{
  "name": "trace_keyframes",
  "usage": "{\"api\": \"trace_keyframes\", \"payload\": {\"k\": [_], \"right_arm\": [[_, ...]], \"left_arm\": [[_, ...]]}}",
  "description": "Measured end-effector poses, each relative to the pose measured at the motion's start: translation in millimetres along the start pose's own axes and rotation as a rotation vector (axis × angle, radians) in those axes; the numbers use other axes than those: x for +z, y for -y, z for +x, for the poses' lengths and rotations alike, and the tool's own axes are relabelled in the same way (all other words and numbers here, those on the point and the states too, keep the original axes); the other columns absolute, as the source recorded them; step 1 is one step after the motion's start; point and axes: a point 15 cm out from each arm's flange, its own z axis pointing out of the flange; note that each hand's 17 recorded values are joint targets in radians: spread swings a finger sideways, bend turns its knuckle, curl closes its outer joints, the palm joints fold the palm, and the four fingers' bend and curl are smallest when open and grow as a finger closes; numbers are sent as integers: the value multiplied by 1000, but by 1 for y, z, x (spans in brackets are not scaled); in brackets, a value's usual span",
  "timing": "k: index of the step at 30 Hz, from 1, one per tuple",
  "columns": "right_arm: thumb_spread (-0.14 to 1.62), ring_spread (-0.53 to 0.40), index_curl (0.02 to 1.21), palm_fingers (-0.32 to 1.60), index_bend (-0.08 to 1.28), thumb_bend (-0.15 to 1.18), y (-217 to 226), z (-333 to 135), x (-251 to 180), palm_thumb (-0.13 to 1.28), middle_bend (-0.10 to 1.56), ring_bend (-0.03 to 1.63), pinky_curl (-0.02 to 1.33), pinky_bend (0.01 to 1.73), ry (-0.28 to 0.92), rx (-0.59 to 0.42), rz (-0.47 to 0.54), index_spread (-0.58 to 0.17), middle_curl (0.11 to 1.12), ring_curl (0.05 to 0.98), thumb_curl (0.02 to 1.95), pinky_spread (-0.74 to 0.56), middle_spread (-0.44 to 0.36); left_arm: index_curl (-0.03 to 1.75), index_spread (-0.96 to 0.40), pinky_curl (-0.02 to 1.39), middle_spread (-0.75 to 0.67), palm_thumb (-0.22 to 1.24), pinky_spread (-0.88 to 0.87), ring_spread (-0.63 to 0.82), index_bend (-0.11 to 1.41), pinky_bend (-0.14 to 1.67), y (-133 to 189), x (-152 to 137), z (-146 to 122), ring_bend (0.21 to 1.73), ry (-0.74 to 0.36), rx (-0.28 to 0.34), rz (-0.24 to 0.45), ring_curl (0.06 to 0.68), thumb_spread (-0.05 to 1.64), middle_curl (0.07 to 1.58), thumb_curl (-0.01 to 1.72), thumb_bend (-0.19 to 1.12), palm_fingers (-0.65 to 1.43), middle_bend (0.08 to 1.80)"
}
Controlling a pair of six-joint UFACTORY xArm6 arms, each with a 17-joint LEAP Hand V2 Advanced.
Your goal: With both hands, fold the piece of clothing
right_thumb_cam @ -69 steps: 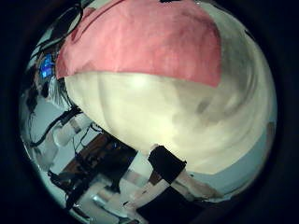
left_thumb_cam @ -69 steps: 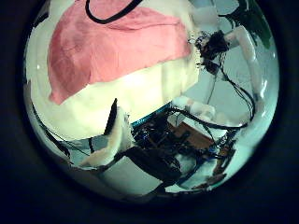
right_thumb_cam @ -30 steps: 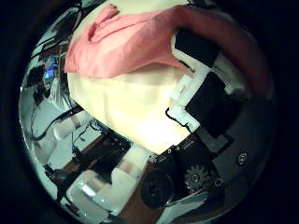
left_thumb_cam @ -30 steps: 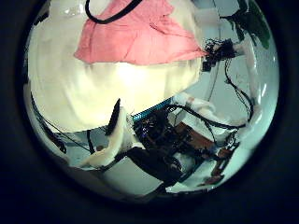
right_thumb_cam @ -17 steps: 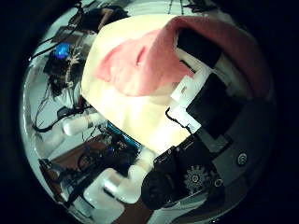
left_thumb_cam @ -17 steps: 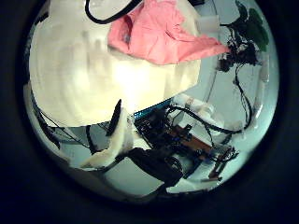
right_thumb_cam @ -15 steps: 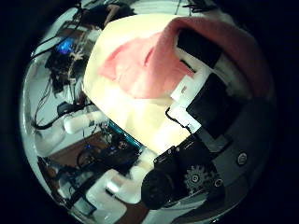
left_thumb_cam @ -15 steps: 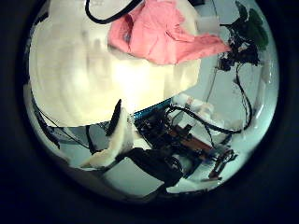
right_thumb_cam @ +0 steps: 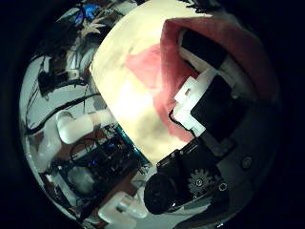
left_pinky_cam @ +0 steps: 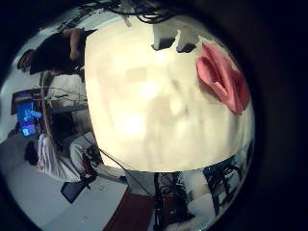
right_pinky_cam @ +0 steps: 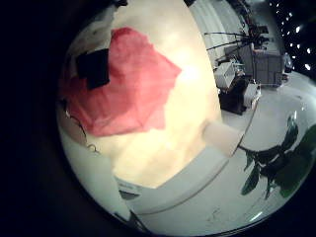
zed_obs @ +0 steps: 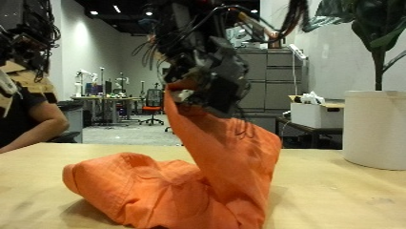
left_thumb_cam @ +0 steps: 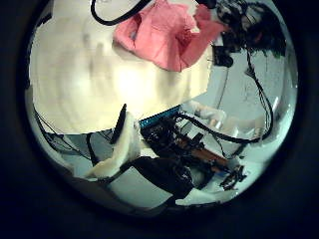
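A: Where does the garment [zed_obs: 178, 181] sit?

B: Most of it lies heaped on the worktop [zed_obs: 330, 191]. One end is drawn up in a column to a robot hand [zed_obs: 210, 72] directly above it. The colour reads orange from the outside view.

A: Which robot hand is that?

B: Cannot tell from the outside view; a second robot hand also shows there, at the upper left edge. The right thumb side palm view shows cloth [right_thumb_cam: 167, 72] wrapped against the right robot hand [right_thumb_cam: 214, 91], its fingers curled on the fabric, so the right one is holding cloth.

A: And the left robot hand?

B: Its palm views show the cloth [left_pinky_cam: 223, 77] apart from it, bunched near one edge of the worktop [left_pinky_cam: 144, 96]. Several fingers show, nothing in them. Whether the rest is spread or curled, cannot tell.

A: Long axis?

B: The lifted part runs vertical from the heap to the gripping fingers. The heap spreads sideways along the worktop, away from the lifted column.

A: Room to move?

B: Bare worktop on both sides of the heap. My judgement: the fold turns on carrying the raised end over the heap, with the holding right robot hand nearer.
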Motion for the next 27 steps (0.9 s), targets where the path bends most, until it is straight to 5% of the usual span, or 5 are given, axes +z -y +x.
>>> {"api": "trace_keyframes", "payload": {"k": [8, 11, 14, 20, 27], "right_arm": [[1336, -251, 941, 904, 878, -33, 51, -29, 39, 931, 1142, 1310, 884, 1037, 67, -29, 39, -317, 925, 707, 536, -397, -201], [1342, -266, 892, 370, 660, -25, 54, -34, 47, 861, 1005, 1243, 838, 891, 105, -26, 37, -313, 868, 688, 486, -431, -182], [1319, -190, 795, -15, 558, -30, 50, -25, 43, 817, 776, 1038, 814, 841, 161, 8, 63, -322, 772, 608, 458, -230, -124], [1175, 75, 660, -25, 586, -20, 28, -9, -10, 816, 477, 719, 709, 776, 243, -26, 170, -420, 594, 438, 451, 184, -44], [1099, 182, 561, 23, 493, -19, -41, 22, -75, 830, 411, 607, 589, 625, 254, 47, 186, -427, 507, 360, 450, 406, -1]], "left_arm": [[262, 82, 321, 282, 489, 457, 492, 148, 405, -10, 8, -8, 540, -6, -23, -8, 225, 1225, 302, 332, -15, -16, 190], [261, 81, 320, 277, 489, 457, 492, 149, 406, -12, 9, -8, 540, -7, -24, -8, 224, 1226, 302, 331, -15, -16, 190], [260, 80, 321, 274, 489, 456, 491, 148, 408, -11, 9, -9, 540, -7, -25, -8, 224, 1227, 302, 331, -15, -15, 190], [261, 86, 321, 275, 489, 455, 490, 151, 410, -10, 8, -6, 544, -9, -23, -4, 225, 1227, 302, 330, -15, -11, 191], [266, 95, 318, 280, 490, 454, 489, 155, 402, -13, -7, 5, 547, 7, -4, 25, 223, 1215, 306, 332, -18, -1, 194]]}}
